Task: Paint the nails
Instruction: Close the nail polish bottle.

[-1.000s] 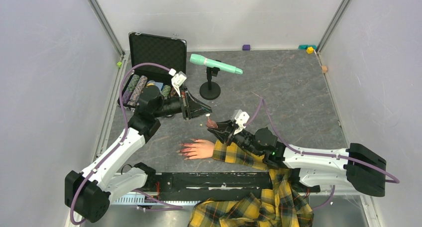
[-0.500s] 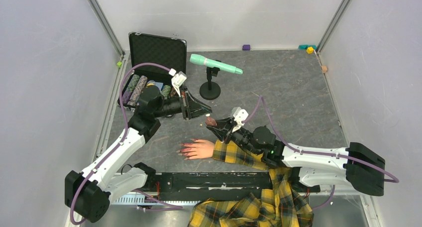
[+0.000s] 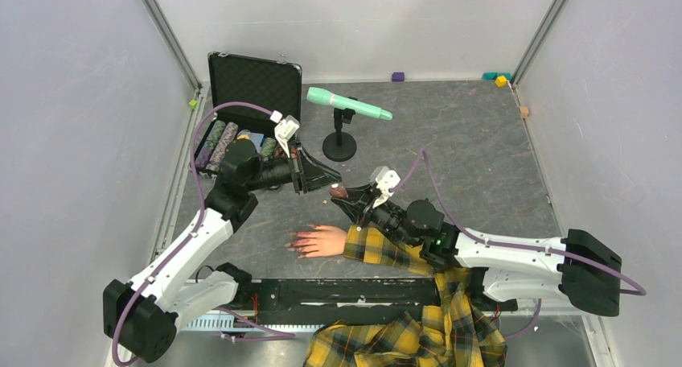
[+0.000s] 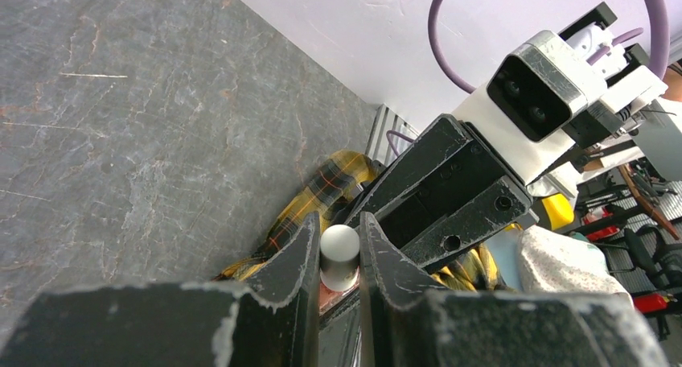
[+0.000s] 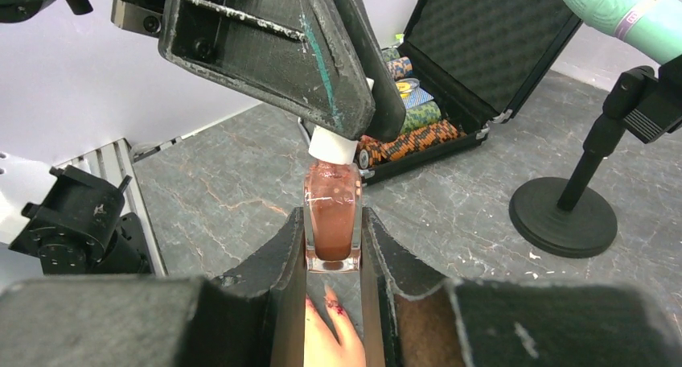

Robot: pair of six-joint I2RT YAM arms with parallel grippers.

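Observation:
A pale mannequin hand (image 3: 323,241) in a yellow plaid sleeve (image 3: 384,250) lies palm down near the front edge. Its nails (image 3: 296,242) point left and look red. Above and behind it, both grippers meet on a small brownish polish bottle (image 3: 341,194). My right gripper (image 5: 332,240) is shut on the glass body of the polish bottle (image 5: 332,214). My left gripper (image 4: 338,237) is shut on its white cap (image 4: 339,248). In the right wrist view two fingers of the hand (image 5: 326,343) show below the bottle, with smeared red nails (image 5: 332,307).
An open black case (image 3: 251,85) with rows of poker chips stands at the back left. A mint microphone (image 3: 347,104) sits on a black stand (image 3: 339,148) behind the grippers. Small coloured blocks (image 3: 501,80) lie along the back edge. Plaid cloth (image 3: 402,339) hangs over the front.
My right arm has shifted a little up and left, carrying the bottle closer against the left gripper. The left arm has barely moved. Both grips are unchanged.

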